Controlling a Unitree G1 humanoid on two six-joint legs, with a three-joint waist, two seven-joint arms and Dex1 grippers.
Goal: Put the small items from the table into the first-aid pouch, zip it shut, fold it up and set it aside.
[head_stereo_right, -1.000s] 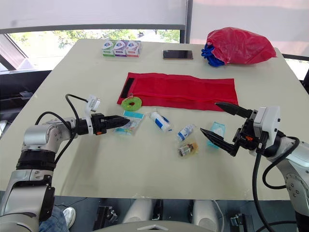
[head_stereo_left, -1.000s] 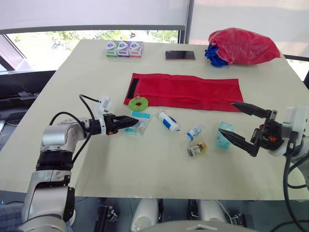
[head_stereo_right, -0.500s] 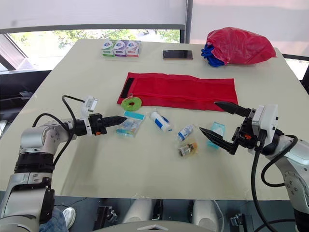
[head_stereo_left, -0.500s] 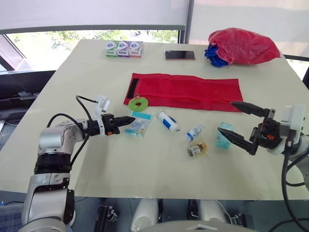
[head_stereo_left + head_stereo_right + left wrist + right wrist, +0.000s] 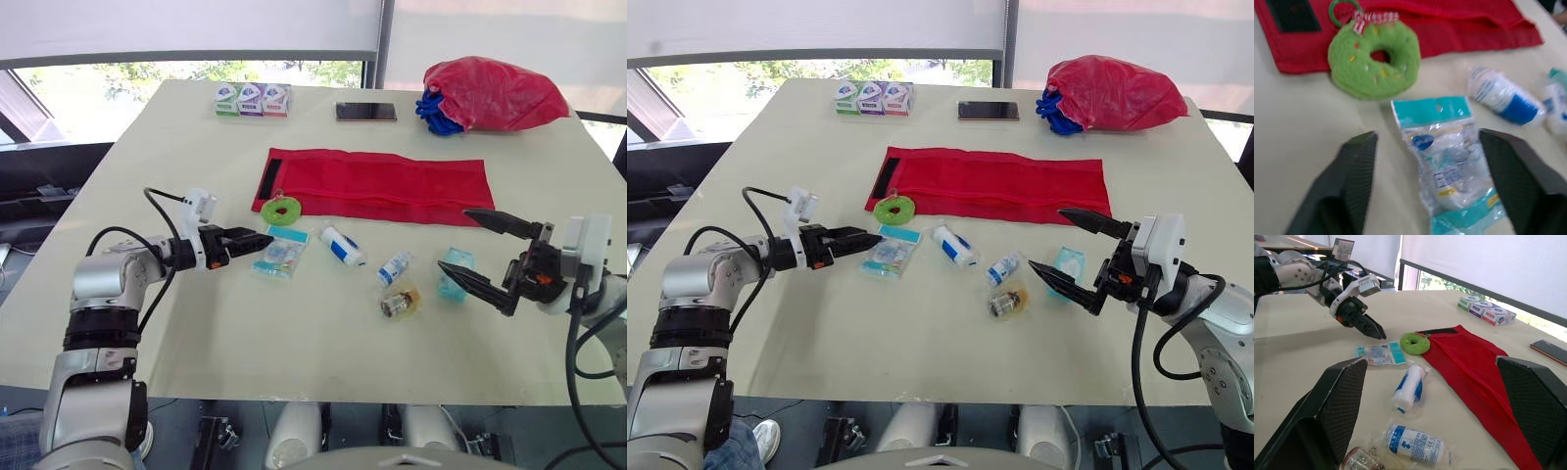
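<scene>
A pale surface [image 5: 294,333] by a bright window is noted, with the red first-aid pouch [image 5: 392,186] laid out flat across its middle and the small items loose on the near side of it. The left gripper [image 5: 265,240] is held low just short of a clear packet with a teal header [image 5: 1449,161]. Its fingers [image 5: 1356,176] are spread wide to either side of the packet's line and nothing is held. The step in hand is judged to be the pick-up of this packet. It would best be closed on across the narrow width, near the stiffer header, since the thin film may slide or crumple if pinched at a corner. The green plush ring [image 5: 281,210] lies just beyond and should be kept out of the closing fingers. The right gripper [image 5: 454,238] is held over the near right, fingers spread wide and empty, beside a small teal packet [image 5: 455,272]. A bandage roll [image 5: 342,246], a wrapped bottle [image 5: 394,267] and a wrapped brown vial [image 5: 399,303] lie between the two arms. The pouch's zip and opening cannot be made out, so the edge through which items must be fed cannot be told. The small teal packet is partly covered by the right gripper's lower finger. In the left wrist view the clear packet's near end is cut off, and no label can be read.
</scene>
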